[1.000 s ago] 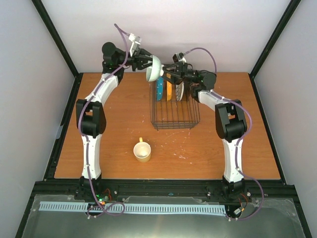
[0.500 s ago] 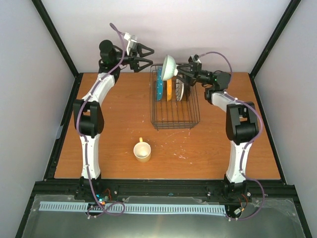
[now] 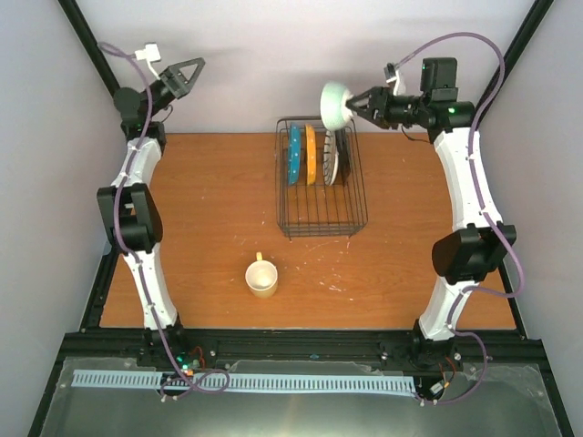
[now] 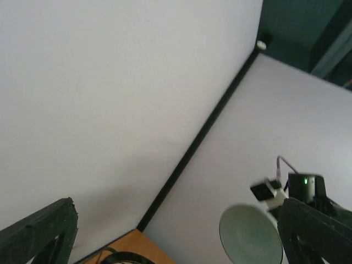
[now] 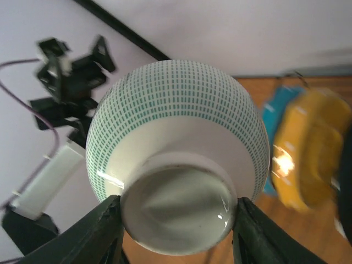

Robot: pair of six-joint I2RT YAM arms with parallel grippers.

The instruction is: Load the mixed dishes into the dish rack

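The small mint-green bowl (image 3: 335, 104) hangs on its side in the air above the back edge of the dish rack (image 3: 321, 214). My right gripper (image 3: 355, 103) is shut on it. In the right wrist view both fingers clamp the base ring of the bowl (image 5: 176, 126), one on each side. Three plates stand on edge in the rack: teal (image 3: 293, 155), yellow-orange (image 3: 311, 155) and white striped (image 3: 332, 164). The cream-yellow mug (image 3: 262, 278) stands on the table in front of the rack. My left gripper (image 3: 187, 75) is open and empty, high at the back left. Its wrist view shows the far bowl (image 4: 250, 234).
The wooden table (image 3: 209, 228) is boxed in by white walls with black corner posts (image 3: 100, 68). The right arm reaches high along the right side. In the right wrist view the teal plate (image 5: 270, 124) and yellow-orange plate (image 5: 311, 148) lie blurred to the right of the bowl.
My left gripper has opened off the bowl and drawn back up to the far left. The right arm has carried the bowl up and to the right, above the rack's back.
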